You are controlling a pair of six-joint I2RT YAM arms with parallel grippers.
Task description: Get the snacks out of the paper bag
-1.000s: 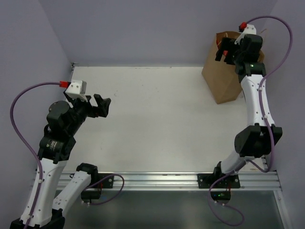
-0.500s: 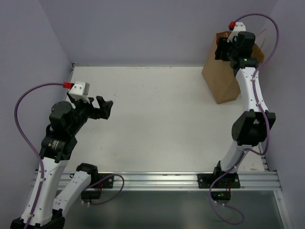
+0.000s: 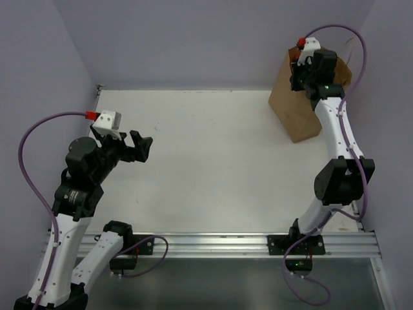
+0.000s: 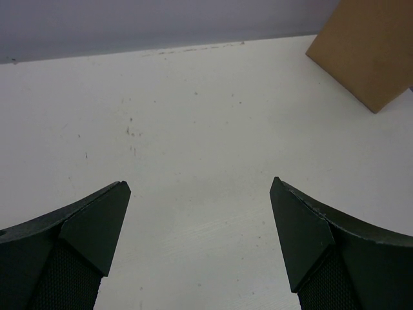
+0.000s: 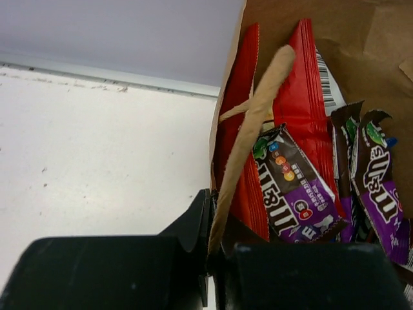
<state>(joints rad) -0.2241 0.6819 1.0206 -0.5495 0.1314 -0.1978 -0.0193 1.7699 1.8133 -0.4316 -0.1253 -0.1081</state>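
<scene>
Right jaws pinch the flimsy bag (image 5: 381,32) by its handle. Candy packets (image 5: 293,187) beyond seem light and slippery; grip an edge. Left jaws wide.

R pincer (image 5: 211,245) tugged paper bag (image 3: 292,115) left by handle.

White matte desk (image 3: 213,161), flecked with tiny dark marks, filling the middle of the overhead view. Bounded at the back and both sides by plain pale-lavender walls (image 3: 193,39). Edged along the near side by a silver aluminium rail (image 3: 213,244). Lit softly and evenly.
</scene>
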